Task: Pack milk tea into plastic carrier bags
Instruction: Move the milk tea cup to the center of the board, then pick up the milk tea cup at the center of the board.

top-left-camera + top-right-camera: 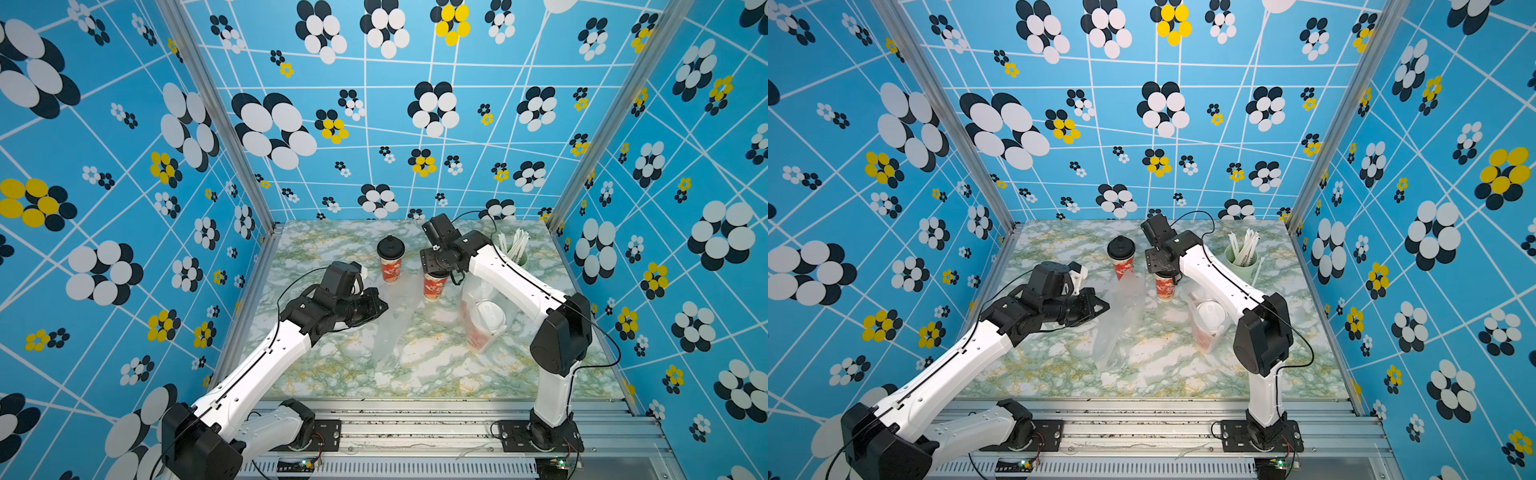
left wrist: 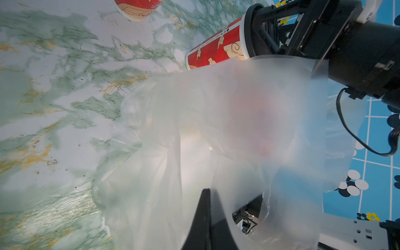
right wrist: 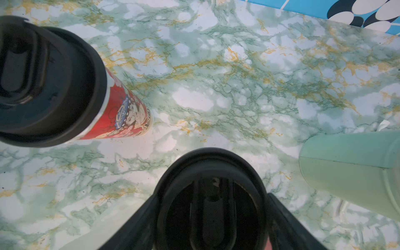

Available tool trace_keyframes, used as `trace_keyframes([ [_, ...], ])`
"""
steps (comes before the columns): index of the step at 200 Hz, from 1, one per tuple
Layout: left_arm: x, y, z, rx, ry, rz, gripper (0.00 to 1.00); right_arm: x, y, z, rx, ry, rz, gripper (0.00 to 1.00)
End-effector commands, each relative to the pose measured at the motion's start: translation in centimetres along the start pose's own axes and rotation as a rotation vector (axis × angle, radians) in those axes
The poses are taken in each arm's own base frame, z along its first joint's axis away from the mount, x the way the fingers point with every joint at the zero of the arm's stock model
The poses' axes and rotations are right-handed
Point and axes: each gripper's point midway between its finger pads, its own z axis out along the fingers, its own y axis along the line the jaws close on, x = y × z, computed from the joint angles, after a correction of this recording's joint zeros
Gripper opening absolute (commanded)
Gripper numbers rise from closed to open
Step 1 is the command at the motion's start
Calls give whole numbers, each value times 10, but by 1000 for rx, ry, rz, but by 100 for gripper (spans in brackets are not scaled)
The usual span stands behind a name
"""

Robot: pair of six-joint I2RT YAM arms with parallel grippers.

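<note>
While the left gripper (image 1: pixel 380 308) is pinching the empty carrier bag (image 1: pixel 390 332), the right gripper (image 1: pixel 435 272) is straddling a black-lidded cup (image 1: pixel 434 289), its jaws spread.

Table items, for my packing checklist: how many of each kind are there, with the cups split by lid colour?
Black-lidded red cups: 2
White-lidded red cups: 2, both inside one bag
Plastic carrier bags: 2
Green straw cup: 1
Total: 7

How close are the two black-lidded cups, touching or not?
Apart. Both top views show a strip of bare marble table between the rear black-lidded cup and the front black-lidded cup; the right wrist view shows the same gap.
</note>
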Motion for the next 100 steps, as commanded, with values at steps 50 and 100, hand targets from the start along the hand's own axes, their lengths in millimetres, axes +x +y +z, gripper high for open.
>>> trace_keyframes([
  [50, 1, 0, -2, 15, 2, -5, 0, 15, -4, -2, 10, 44, 30, 78],
  [100, 1, -1, -1, 16, 3, -5, 0, 22, -8, -5, 27, 67, 26, 81],
])
